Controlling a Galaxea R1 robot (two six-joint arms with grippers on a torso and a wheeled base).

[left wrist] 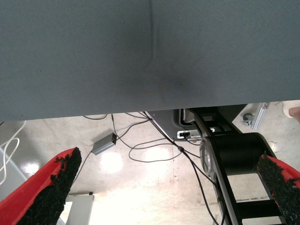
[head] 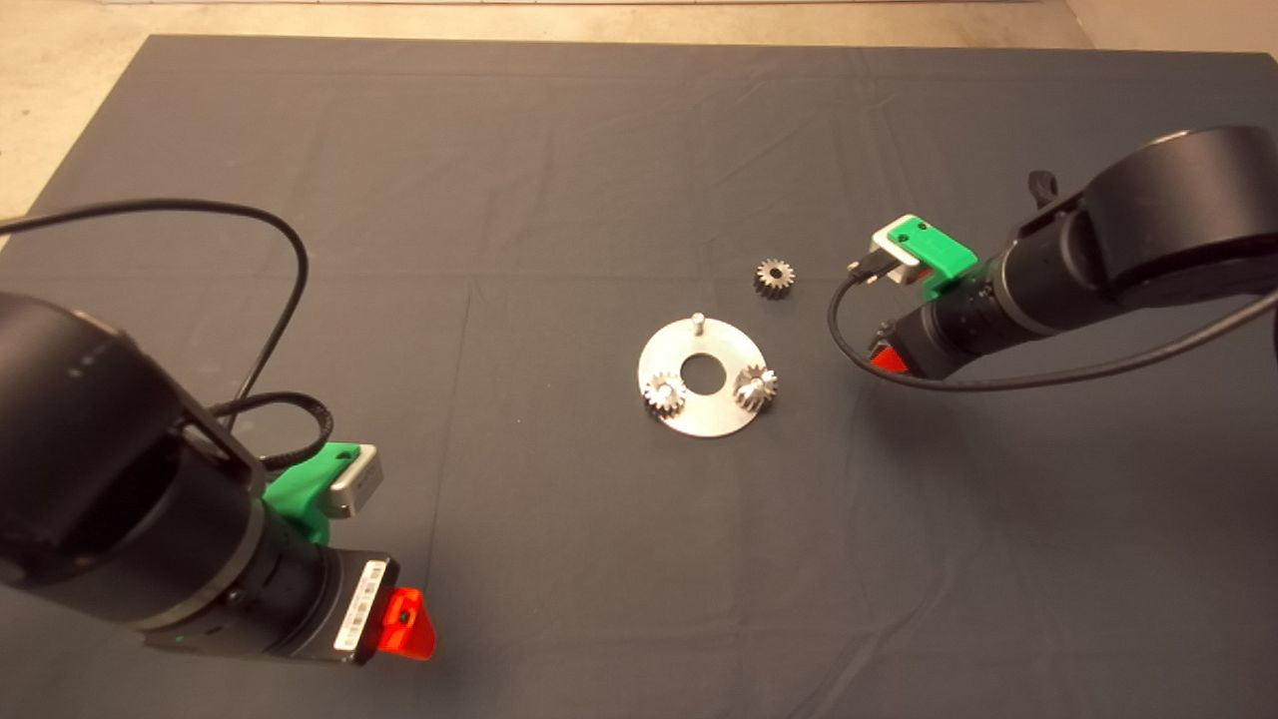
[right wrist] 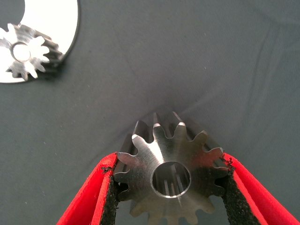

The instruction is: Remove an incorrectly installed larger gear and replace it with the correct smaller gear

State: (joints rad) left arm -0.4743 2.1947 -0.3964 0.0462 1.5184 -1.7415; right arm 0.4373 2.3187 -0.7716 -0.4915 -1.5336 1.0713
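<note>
The larger gear (right wrist: 159,150), shiny with flared slanted teeth and a centre hole, sits clamped between the black pads of my right gripper (right wrist: 169,164), which is shut on it. In the head view this gripper (head: 887,359) is low over the mat, right of the round steel plate (head: 699,414), and its arm hides the gear. The smaller gear (head: 774,277), dark grey, lies on the mat behind the plate's right side. The plate's rear pin (head: 698,321) is bare. My left gripper (head: 404,624) waits open at the lower left.
Two bright small gears (head: 663,392) (head: 756,386) sit on the plate's front pins; one gear (right wrist: 26,54) shows on the plate (right wrist: 51,18) in the right wrist view. The left wrist view shows the mat's edge, cables and floor between the left gripper (left wrist: 168,161) fingers.
</note>
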